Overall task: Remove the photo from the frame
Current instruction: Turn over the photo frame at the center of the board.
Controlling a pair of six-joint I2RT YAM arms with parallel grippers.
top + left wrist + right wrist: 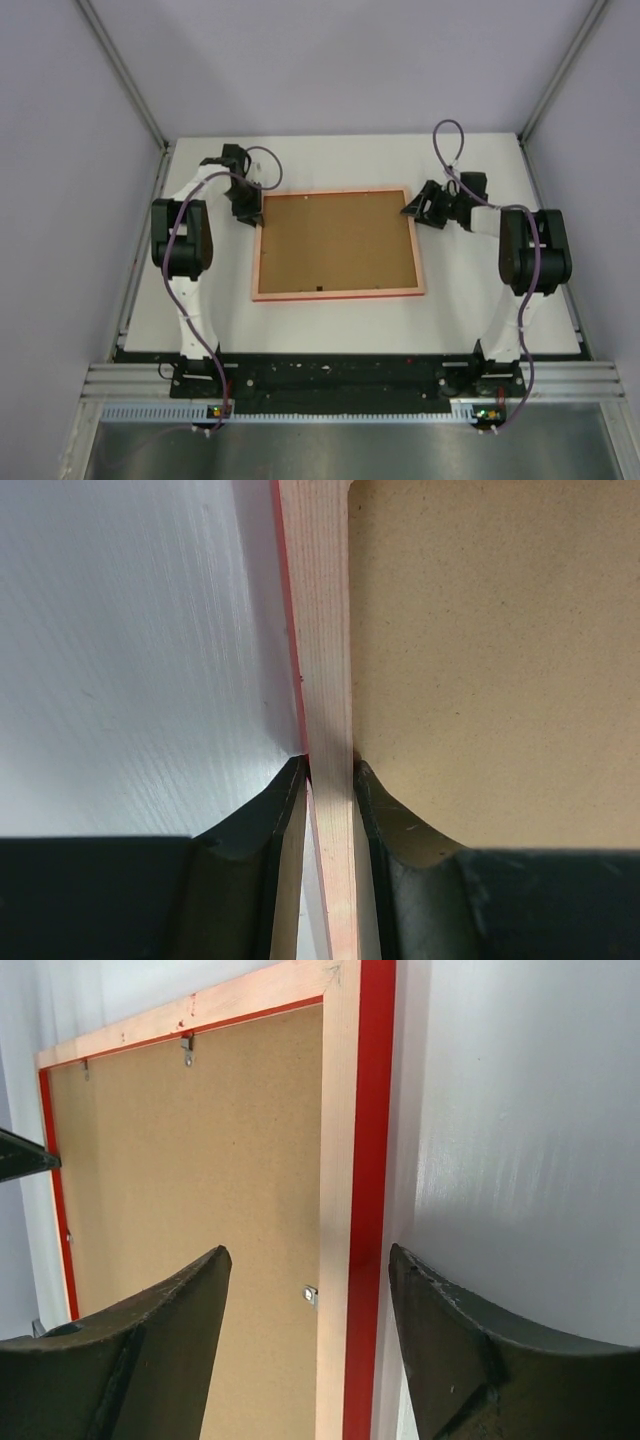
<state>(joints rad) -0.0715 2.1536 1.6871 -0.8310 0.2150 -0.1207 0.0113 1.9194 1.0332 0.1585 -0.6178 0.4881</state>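
At the frame's 10 o'clock corner the left fingers (255,820) are pinching its pale wooden left rail, closed narrow on it. The frame (338,294) is lying face down in the middle of the counter (330,160), its brown backing board (338,240) facing up and white surface showing around every edge. At the 2 o'clock corner the right fingers (160,1330) are standing wide, straddling the red-edged right rail without touching it.

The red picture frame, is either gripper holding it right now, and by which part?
The left gripper is shut on the left rim of the frame, near the far corner. The right gripper stands open astride the right rim, holding nothing.
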